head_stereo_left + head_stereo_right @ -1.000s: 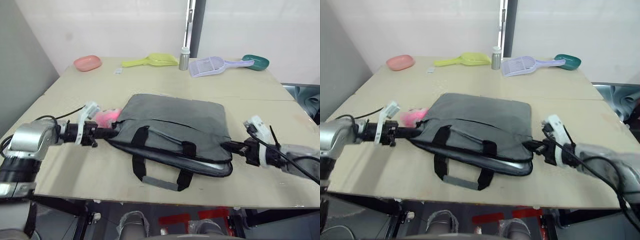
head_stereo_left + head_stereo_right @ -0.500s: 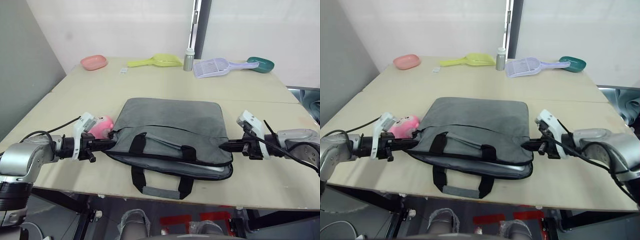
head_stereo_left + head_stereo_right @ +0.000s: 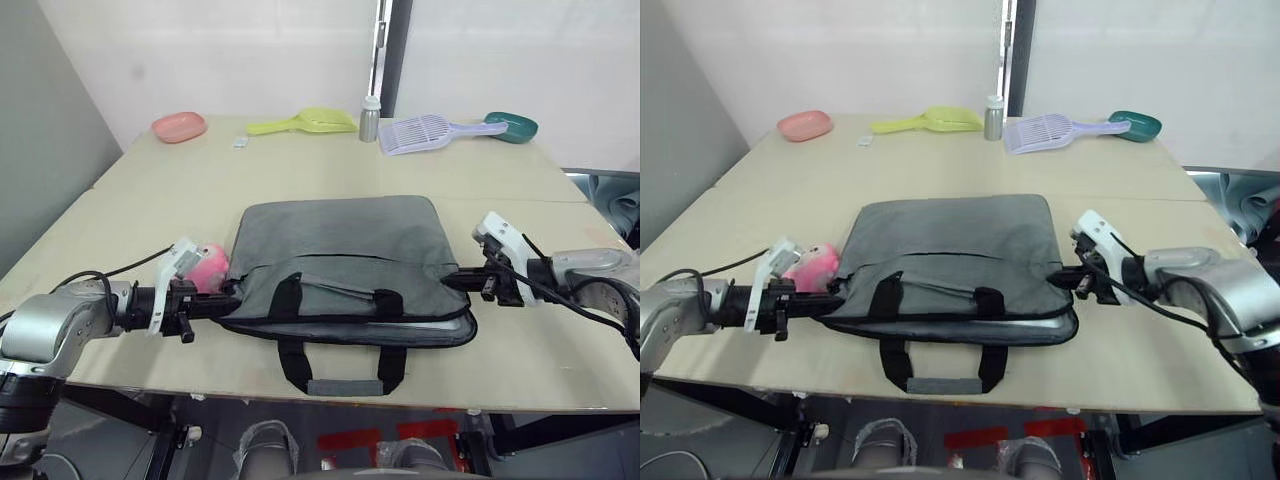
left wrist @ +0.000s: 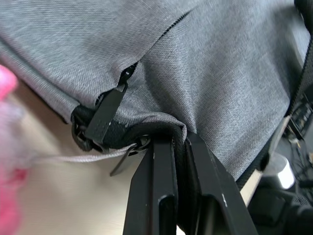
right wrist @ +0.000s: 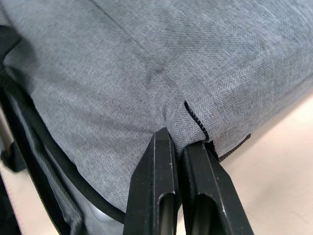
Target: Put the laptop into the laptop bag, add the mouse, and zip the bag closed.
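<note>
The grey laptop bag (image 3: 345, 250) lies flat mid-table, one handle lying on it, the other on the table in front. Its front zipper stands partly open, and a thin silver strip of the laptop (image 3: 425, 322) shows in the slit. My left gripper (image 3: 230, 301) is shut on the fabric at the bag's left front corner (image 4: 161, 128), beside the zipper pulls (image 4: 105, 117). At the bag's right edge (image 5: 190, 117), my right gripper (image 3: 453, 283) is shut on a pinch of fabric. The mouse is out of view.
A fuzzy pink toy (image 3: 208, 268) touches the bag's left side, just behind my left gripper. Along the back of the table (image 3: 150, 210) stand a pink dish (image 3: 179, 126), yellow scoop (image 3: 305, 122), silver bottle (image 3: 370, 117), lilac scoop (image 3: 430, 131) and green dish (image 3: 512, 126).
The bag, held at both ends, has swung from skewed to square with the table's front edge. The camera view shifted too. Both grippers kept their hold.
</note>
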Controlling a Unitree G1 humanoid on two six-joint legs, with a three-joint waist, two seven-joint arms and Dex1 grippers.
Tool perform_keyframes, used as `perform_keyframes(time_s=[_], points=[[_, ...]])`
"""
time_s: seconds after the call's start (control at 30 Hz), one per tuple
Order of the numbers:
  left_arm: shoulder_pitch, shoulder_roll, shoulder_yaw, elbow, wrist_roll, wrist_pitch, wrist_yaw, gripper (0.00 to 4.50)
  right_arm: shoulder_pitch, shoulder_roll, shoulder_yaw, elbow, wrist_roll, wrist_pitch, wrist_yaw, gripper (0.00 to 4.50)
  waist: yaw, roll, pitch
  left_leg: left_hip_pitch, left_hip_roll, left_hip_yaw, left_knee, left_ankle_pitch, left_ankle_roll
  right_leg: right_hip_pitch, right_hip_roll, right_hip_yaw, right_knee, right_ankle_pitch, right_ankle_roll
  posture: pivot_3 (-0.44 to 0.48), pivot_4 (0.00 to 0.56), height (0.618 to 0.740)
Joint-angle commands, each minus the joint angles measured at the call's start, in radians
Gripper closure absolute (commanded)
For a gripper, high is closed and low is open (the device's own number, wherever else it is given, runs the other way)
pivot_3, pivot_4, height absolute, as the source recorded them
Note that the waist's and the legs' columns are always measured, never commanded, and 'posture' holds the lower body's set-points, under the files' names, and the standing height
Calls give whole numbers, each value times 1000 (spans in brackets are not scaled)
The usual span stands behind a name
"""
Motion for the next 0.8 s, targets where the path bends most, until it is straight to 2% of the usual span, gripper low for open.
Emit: perform_keyframes(time_s=[0.03,0.4,0.67,0.8], points=[[36,19,-26,-79,-56,-15,-51,4500,-23,2,-3,-65,-1,0,39,4448,-1,0,0,0,0,0,0,0,0,0,0,0,0,0,0,0,150,740],[36,4,-35,17,1,-87,-8,4500,15,6,10,-101,-21,15,95,4448,-2,1,-2,6,0,4,-1,-2,-3,2,0,4,2,0,0,0,150,740],[-25,16,1,60,-33,-90,-22,1617,-16,-10,-56,-19,3,31,159,1734,1,1,-2,8,0,4,3,-3,-6,2,0,6,9,0,0,0,150,740],[-79,72,56,110,-53,-86,-62,97,-2,-54,-122,8,24,29,223,268,1,1,-2,7,0,4,5,-3,-5,1,0,7,11,0,-1,0,150,740]])
